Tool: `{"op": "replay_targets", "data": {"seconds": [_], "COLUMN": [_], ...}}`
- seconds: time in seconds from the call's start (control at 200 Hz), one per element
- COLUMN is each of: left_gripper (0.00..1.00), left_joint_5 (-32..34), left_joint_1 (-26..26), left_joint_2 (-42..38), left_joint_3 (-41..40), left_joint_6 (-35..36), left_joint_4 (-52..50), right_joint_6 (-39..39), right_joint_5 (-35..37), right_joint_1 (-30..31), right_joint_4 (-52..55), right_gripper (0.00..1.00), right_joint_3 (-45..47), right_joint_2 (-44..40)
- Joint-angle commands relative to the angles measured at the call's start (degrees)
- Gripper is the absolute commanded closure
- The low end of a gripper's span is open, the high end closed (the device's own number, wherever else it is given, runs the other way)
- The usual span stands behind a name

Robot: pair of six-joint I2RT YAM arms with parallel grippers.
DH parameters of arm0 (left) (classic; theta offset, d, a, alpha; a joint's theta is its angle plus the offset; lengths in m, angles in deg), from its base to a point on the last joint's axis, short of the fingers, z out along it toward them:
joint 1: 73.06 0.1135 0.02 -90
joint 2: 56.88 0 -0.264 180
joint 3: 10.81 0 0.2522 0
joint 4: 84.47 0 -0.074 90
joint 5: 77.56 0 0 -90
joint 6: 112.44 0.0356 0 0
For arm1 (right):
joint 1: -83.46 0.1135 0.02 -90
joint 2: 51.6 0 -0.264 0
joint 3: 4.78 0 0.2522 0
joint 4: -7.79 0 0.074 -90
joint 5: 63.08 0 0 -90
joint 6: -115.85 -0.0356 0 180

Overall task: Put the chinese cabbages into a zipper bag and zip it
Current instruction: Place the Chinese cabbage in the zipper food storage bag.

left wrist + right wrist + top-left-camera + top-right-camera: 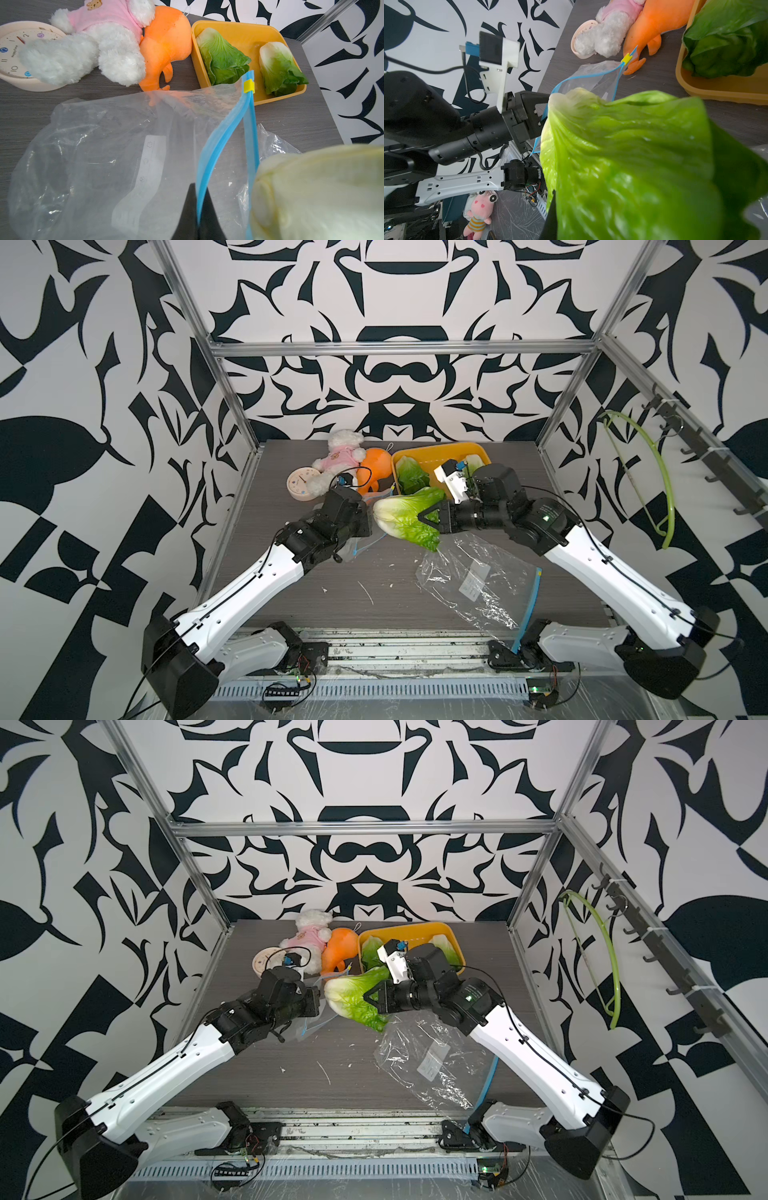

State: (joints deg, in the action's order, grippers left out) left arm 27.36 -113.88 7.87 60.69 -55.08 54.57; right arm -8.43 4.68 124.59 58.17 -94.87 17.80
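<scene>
My left gripper (pixel 198 187) is shut on the blue zipper edge (pixel 218 141) of a clear zipper bag (pixel 124 155), whose mouth stands open. Its yellow slider (pixel 249 85) sits at the far end of the zipper. My right gripper (pixel 422 517) is shut on the leafy end of one chinese cabbage (pixel 409 516), held above the table. The cabbage's white base (pixel 571 97) is right at the bag's mouth. Two more chinese cabbages (pixel 223 56) (pixel 278 66) lie in the yellow tray (pixel 239 29) behind; in both top views the right wrist partly hides one.
A white plush bear (pixel 338 456), an orange plush toy (pixel 374 468) and a round clock (pixel 303 485) crowd the back left. A second clear bag (pixel 478 585) with a blue strip lies at the right front. A green hanger (pixel 660 472) hangs on the right wall.
</scene>
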Motion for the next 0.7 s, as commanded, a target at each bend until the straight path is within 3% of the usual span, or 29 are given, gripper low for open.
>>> {"op": "replay_targets", "data": {"seconds": [0.0, 0.155, 0.29, 0.58, 0.695], "left_gripper": [1.00, 1.00, 1.00, 1.00, 1.00], "left_joint_5": [-0.5, -1.0, -5.6, -7.4, -6.8], "left_joint_1": [0.2, 0.3, 0.3, 0.2, 0.2], "left_joint_2": [-1.6, -1.7, -1.2, 1.0, 1.0], "left_joint_3": [1.3, 2.8, 3.6, 5.1, 4.9], "left_joint_6": [0.3, 1.6, 3.0, 1.6, 0.0], "left_joint_4": [0.5, -0.5, 1.0, 2.1, 3.5], "right_joint_6": [2.0, 6.4, 8.3, 3.9, 4.9], "right_joint_5": [1.3, 4.4, 4.2, 1.8, 1.3], "right_joint_1": [1.0, 2.0, 4.1, 5.4, 5.7], "right_joint_4": [-0.7, 6.9, 8.5, -1.7, -0.2], "right_gripper": [1.00, 1.00, 1.00, 1.00, 1.00], "right_joint_3": [-1.5, -3.4, -5.1, -6.5, -6.4], "right_joint_2": [-0.1, 1.7, 3.2, 3.6, 4.8]}}
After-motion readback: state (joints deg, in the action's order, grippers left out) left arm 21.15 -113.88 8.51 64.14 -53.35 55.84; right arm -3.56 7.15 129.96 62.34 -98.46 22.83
